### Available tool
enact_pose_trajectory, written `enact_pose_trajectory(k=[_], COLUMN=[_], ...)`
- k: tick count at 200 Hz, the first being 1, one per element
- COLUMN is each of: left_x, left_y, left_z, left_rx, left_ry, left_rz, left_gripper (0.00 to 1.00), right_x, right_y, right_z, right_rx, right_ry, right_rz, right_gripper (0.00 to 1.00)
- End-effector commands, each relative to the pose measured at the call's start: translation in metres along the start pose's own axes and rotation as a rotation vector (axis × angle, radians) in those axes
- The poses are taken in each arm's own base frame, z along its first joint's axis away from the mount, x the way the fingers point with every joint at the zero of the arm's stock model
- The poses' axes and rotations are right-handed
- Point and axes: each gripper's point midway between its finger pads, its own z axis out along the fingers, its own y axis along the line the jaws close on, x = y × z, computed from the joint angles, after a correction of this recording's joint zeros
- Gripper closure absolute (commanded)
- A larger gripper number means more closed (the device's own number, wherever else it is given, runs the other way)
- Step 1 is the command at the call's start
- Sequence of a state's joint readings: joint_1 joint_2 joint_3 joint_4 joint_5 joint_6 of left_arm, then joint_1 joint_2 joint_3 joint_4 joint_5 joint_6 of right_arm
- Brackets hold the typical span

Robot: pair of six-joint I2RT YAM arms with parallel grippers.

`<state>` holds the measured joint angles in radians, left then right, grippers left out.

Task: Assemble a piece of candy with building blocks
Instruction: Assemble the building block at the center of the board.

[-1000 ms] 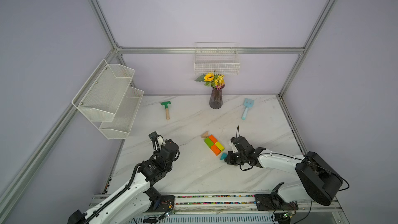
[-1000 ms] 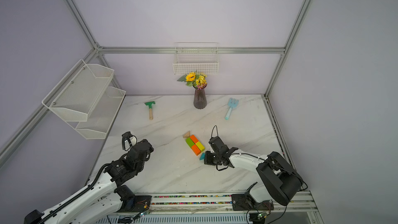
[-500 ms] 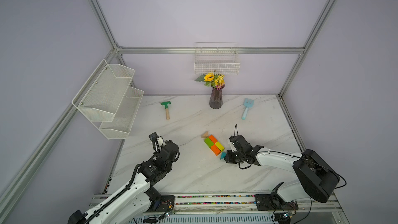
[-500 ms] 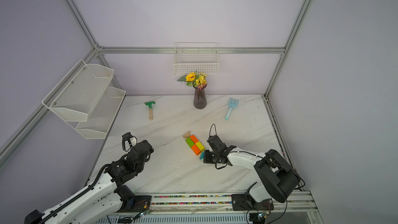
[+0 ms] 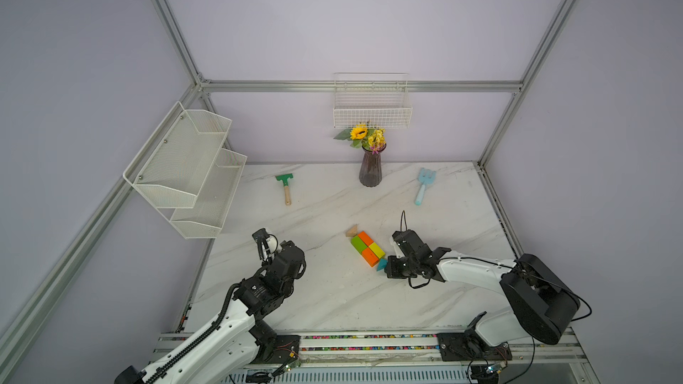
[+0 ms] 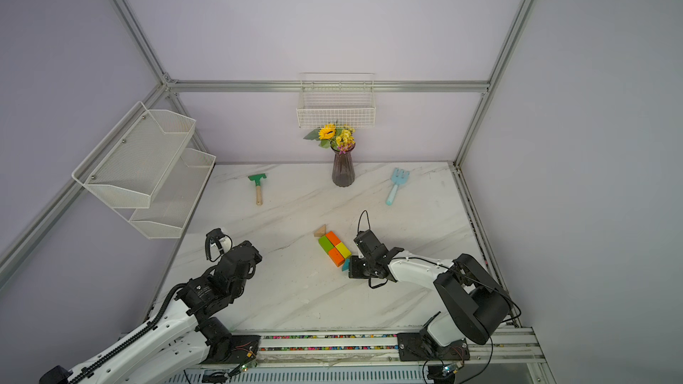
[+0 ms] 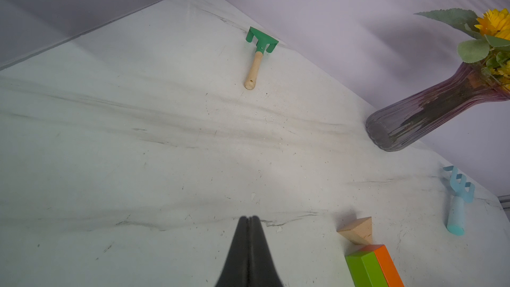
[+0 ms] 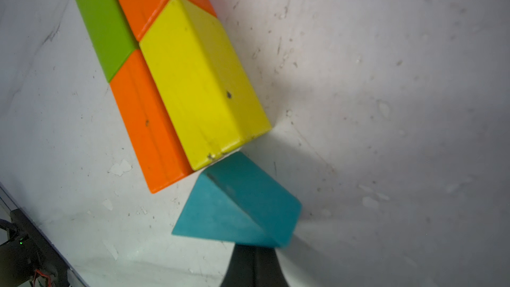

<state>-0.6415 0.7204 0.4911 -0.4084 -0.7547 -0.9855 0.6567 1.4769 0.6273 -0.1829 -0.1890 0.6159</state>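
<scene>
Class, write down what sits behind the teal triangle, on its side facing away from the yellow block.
The shut right gripper meets the back edge of the teal triangle, seemingly touching it. Bare table lies around them. The edge beneath the fingertips is covered.

The block rectangle [image 5: 367, 248] lies between the far prism [image 5: 352, 231] and the near prism [image 5: 381, 264].
</scene>
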Motion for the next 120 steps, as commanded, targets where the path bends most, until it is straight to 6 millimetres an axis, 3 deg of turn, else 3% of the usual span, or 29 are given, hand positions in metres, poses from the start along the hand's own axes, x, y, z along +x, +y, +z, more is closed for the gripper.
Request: enact_pose_trajectory(k=[1,120], left_x=[0.0,0.001], left_y=[0.004,0.007], left_z=[0.002,0.0], left_rx=[-0.016,-0.016], left_ry=[-0.009,-0.003], left_rz=[-0.014,-0.022], left_gripper=[1.0,1.0], right_x=[0.021,0.009], right_y=[-0.028,-0.036], right_z=[-0.002,0.006], right_rx=[0.112,0.193], right_ry=[0.054,0.046], right_rz=[0.004,-0.044], right_gripper=[1.0,1.0])
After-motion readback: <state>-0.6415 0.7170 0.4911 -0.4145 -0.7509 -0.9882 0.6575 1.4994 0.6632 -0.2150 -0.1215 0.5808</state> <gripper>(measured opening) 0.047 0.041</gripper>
